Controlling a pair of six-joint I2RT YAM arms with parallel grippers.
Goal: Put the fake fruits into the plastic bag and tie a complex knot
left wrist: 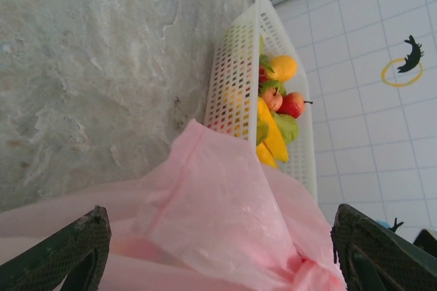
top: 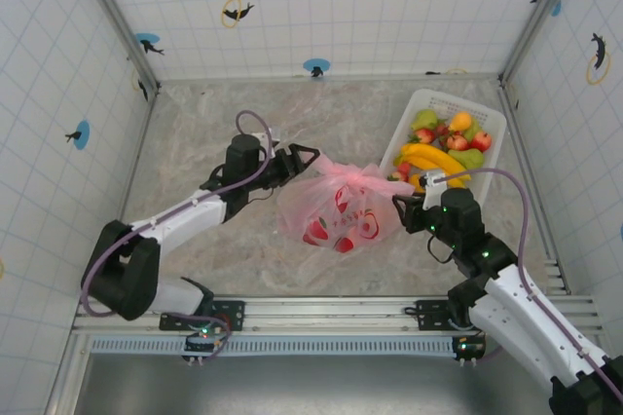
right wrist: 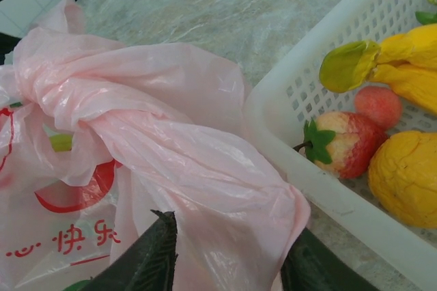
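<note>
At the middle of the tabletop [top: 195, 118] sits the one bag [top: 336, 208], its handles twisted into one bunched knot [top: 343, 171] on top, so the tying looks far along. Filling looks finished. The one basket [top: 425, 98] in the far right corner holds about a dozen fruits [top: 438, 158], and I cannot count any through the pink film. My left gripper [top: 304, 159], at the bag's left side, stands wide. My right gripper [top: 401, 208] is part-way apart around a handle strip, and I cannot tell whether it pinches.
</note>
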